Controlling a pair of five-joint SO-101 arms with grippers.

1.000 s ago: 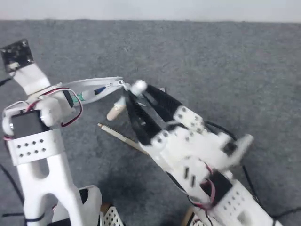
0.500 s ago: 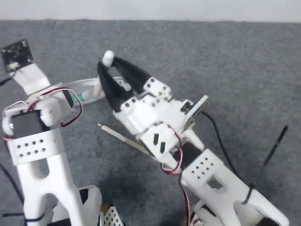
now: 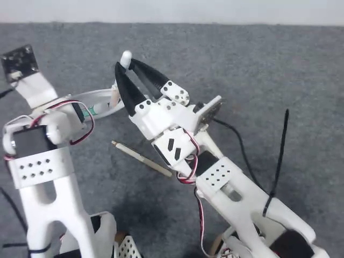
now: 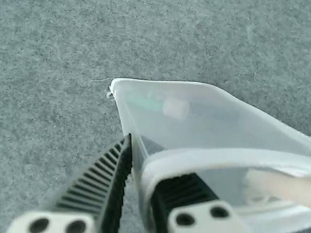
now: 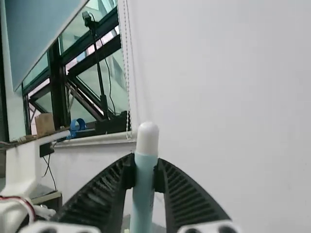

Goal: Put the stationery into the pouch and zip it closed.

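Upper centre of the high view: right hand (image 3: pixel 126 65), black fingers narrowed onto a pale blue plastic pen with a rounded white cap (image 3: pixel 125 57), cap poking past the fingertips toward the top of the frame. Same grip from the right wrist, barrel pinched on both sides, pen aimed up at a white wall (image 5: pixel 228 97).

Just below and left of that hand in the high view, a translucent white plastic pouch (image 3: pixel 102 103), stretched roughly crosswise in the frame, close beside the black fingers; touching or not, impossible to say. From the left wrist, left hand (image 4: pixel 138 179) closed on the pouch's near rim, apparently with one ribbed finger outside and the other inside. Dimly visible through the wall: a green item (image 4: pixel 146 102) and a small white block (image 4: pixel 176 108).

Probably called for next: opening the right hand to let the pen drop in, its lower end already pointing down and left into the pouch's mouth.

Lower in the high view, a thin wooden pencil (image 3: pixel 142 157) lying diagonally on the grey felt-like counter (image 3: pixel 279 64), apart from both hands, likely one more piece to collect. At right, a thin black cable (image 3: pixel 277 161) rising beside the right arm, seemingly clear of the path.
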